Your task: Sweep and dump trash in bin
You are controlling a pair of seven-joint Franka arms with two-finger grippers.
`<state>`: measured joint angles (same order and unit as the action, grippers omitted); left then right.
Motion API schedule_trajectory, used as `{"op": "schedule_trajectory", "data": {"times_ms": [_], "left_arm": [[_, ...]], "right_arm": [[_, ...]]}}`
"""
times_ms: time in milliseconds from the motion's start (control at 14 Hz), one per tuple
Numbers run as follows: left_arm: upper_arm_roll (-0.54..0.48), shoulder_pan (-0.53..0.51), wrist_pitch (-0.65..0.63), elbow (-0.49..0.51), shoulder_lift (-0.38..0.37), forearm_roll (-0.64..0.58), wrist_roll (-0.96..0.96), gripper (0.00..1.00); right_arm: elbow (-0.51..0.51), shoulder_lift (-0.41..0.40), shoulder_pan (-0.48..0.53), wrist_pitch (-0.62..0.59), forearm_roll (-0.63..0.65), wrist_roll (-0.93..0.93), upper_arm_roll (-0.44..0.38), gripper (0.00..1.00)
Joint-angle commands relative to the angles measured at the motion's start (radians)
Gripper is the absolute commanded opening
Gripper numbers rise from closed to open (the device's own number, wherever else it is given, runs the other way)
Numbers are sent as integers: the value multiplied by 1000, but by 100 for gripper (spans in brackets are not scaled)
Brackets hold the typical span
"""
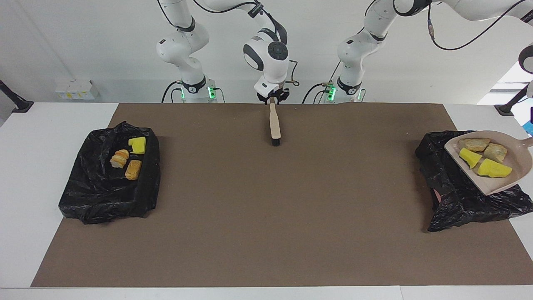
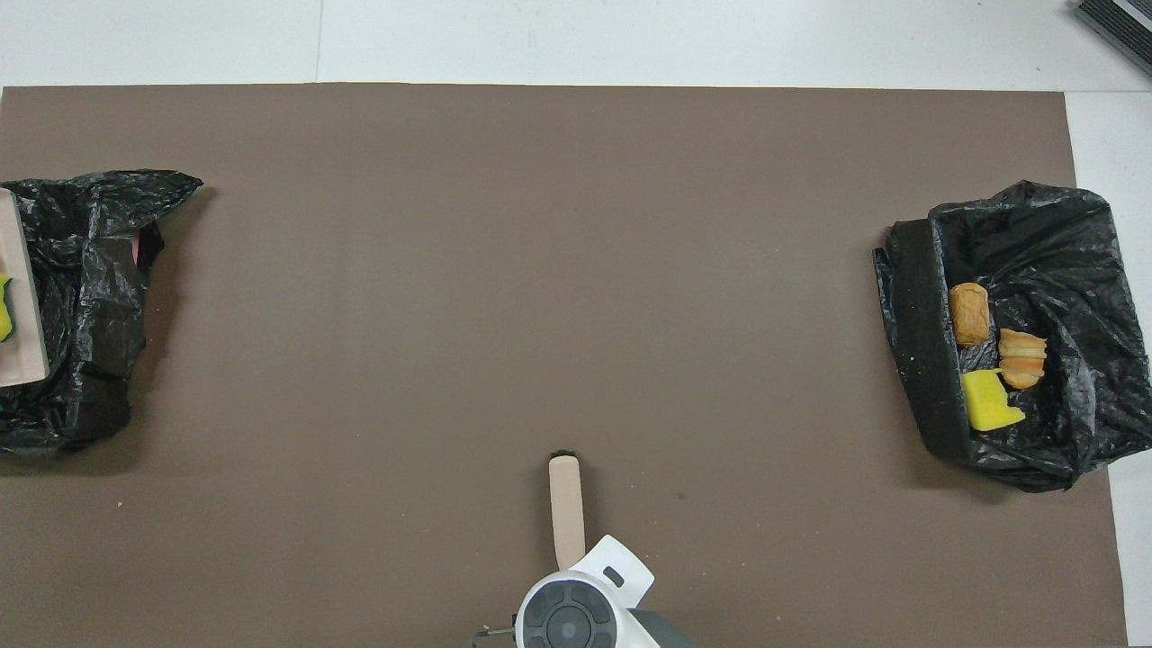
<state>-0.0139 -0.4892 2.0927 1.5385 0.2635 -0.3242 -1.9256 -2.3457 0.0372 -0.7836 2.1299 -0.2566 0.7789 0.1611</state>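
Four lumps of trash (image 1: 483, 160) lie in the pale dustpan (image 1: 493, 189), which hangs over the black bin (image 1: 454, 196) at the left arm's end of the desk; this looks like the dumping step, with nothing tipped out yet. The left claw is out of view, pressed together, and I judge it pinches the pan's handle; next it must tilt the pan so the lumps slide into that bin. Well apart from the bin, the right claw (image 1: 273, 99) waits at the brush (image 1: 274, 125); whether it grips I cannot tell

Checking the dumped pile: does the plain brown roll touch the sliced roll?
Apart. The overhead view shows a strip of black bag between the plain brown roll and the sliced roll.
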Motion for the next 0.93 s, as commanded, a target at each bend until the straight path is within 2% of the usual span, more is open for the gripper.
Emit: {"op": "schedule_trajectory", "data": {"times_ms": [0,214,356,569,712,854], "left_arm": [[-9,47,55,9,-4,-169,45,0],[-9,89,59,31,-12,-388,170,0],[-9,121,58,86,-50,-525,218,0],[-9,159,41,169,-110,-754,399,0],[-9,166,27,166,-124,-805,409,0],[-4,166,30,154,-159,-790,405,0]], "right_arm": [[44,-5,93,27,-29,-32,-2,73],[97,33,217,2,-12,-38,-8,81],[114,72,317,-10,-7,-44,-8,89],[182,95,429,-115,106,-96,-8,100],[274,92,510,-198,135,-136,-8,100],[386,81,602,-304,137,-219,-8,100]]}}
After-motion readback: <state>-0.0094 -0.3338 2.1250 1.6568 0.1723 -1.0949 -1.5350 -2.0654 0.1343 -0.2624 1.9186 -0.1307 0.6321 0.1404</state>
